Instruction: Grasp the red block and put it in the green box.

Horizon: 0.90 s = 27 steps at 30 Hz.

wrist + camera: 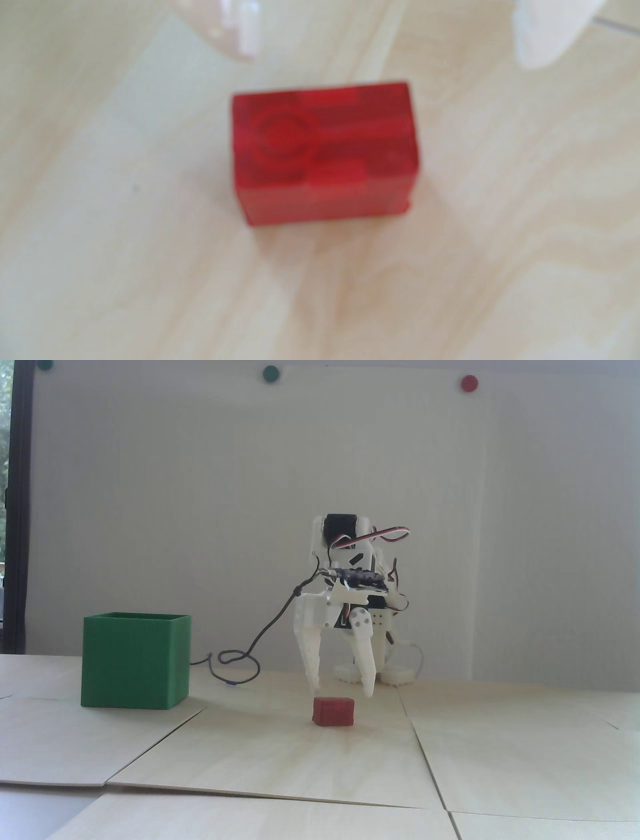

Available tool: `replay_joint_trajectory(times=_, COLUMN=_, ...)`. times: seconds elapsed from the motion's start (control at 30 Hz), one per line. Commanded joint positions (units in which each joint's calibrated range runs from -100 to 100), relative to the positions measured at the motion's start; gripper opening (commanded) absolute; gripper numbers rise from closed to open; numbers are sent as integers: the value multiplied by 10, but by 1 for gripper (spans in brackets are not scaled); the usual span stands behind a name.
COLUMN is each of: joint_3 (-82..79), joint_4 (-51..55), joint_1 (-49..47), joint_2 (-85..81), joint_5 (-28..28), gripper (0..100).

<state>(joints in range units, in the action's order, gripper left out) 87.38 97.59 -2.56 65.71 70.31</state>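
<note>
**Block under a spread pincer**

Block (334, 711), small and red, lay flat on the pale wooden table (280, 760), near the middle of the fixed view and alone on its panel. Nothing touched it. Above it hung the white pincer (343, 692), pointed downward with its jaws parted wider than the block's length and holding nothing. One fingertip stood just above the block's left end, the other just above and a little outside its right end; both tips appeared to stop short of the block's top, though the gap was slim.

In the wrist view the block (325, 152) filled the centre, blurred, with a faint ring pattern on its upper face and its long side running across the picture. Two white fingertips (239, 31) entered from the top edge, one at upper left and one at upper right, well apart, with the pincer (391, 45) straddling the block's far side.

Box (135, 660), green and open-topped, stood upright on the table at the left of the fixed view, well apart from the block and much taller than it. A dark cable (250, 655) looped on the table between the box and the arm's base. On the white wall behind sat round dots, green (271, 373) and red (469, 383).
</note>
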Motion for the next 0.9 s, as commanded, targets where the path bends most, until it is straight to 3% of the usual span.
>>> replay_joint_trajectory(times=0.0, joint_3=37, joint_4=17, joint_1=-13, joint_2=-84, joint_5=-4, gripper=27)
replay_joint_trajectory(times=0.87, joint_3=42, joint_4=17, joint_1=-26, joint_2=-40, joint_5=-5, gripper=27)
